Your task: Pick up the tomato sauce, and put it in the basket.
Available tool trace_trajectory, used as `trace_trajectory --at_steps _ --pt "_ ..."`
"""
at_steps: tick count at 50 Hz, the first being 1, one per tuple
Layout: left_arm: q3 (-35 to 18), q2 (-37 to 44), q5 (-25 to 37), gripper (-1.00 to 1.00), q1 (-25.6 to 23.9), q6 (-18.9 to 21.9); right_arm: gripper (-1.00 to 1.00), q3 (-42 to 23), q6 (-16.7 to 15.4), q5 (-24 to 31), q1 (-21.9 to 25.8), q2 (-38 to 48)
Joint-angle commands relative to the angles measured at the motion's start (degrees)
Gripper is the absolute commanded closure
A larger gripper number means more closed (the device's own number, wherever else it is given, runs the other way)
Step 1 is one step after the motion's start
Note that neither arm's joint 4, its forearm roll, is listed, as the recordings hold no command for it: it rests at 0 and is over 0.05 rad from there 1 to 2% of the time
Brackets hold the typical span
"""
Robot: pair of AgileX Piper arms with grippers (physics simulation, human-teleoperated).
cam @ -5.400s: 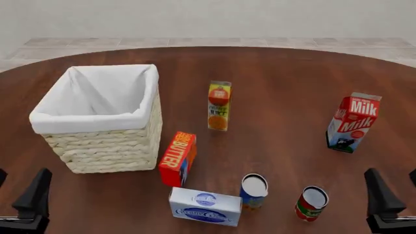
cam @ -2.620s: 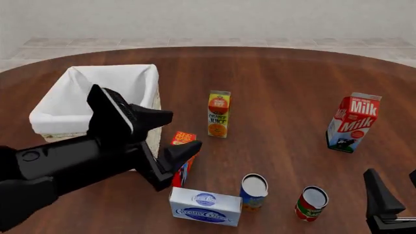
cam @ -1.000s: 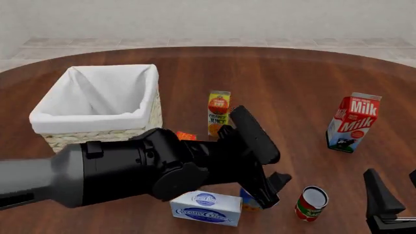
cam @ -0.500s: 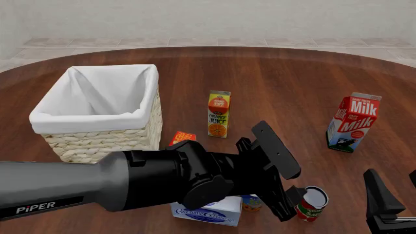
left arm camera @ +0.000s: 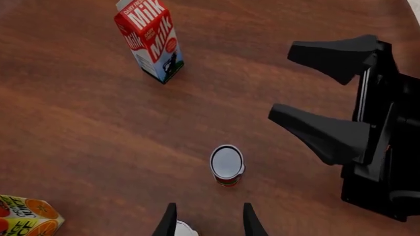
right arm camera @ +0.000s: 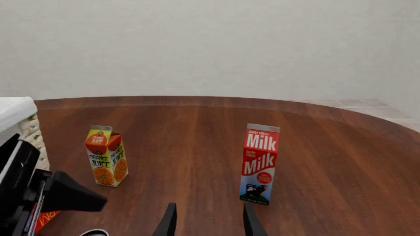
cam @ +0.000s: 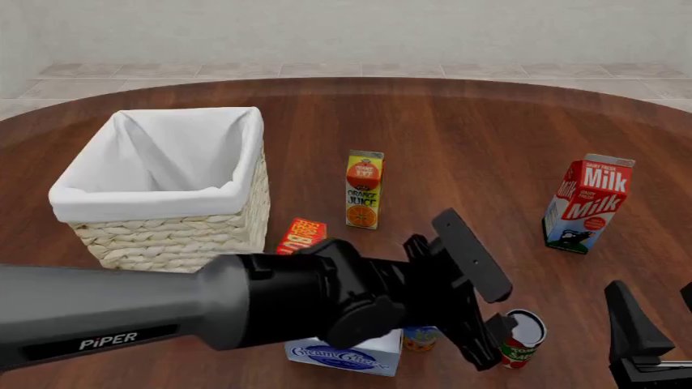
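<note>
The left arm point(cam: 119, 312) is a thick grey tube with "PiPER" printed in white on a black band along its side. Forward of that it turns to glossy black rounded joint housings, then a flat black plate. Its end effector point(left arm camera: 206, 223) ends in two slim black tapered fingers point(left arm camera: 168, 223). The right end effector point(left arm camera: 321, 93) is matt black too, with two broad wedge-shaped fingers point(left arm camera: 325, 135) on a blocky black base with a pale rail along it.

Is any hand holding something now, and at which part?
Nothing is held. The left hand hangs open by the tomato sauce, not gripping it; the right hand is open too.
</note>
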Motion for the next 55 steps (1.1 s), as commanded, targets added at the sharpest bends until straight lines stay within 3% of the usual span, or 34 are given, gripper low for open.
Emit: trace_trajectory --at_steps 1,55 --pt "-0.38 1.94 -0.97 -1.0 -0.18 -0.41 -1.0 -0.01 -0.06 -0.11 -0.04 0.11" --pt "-2.64 8.36 -4.06 -1.0 -0.75 -3.33 -1.0 -0.01 -0.1 -0.13 -0.04 0.11"
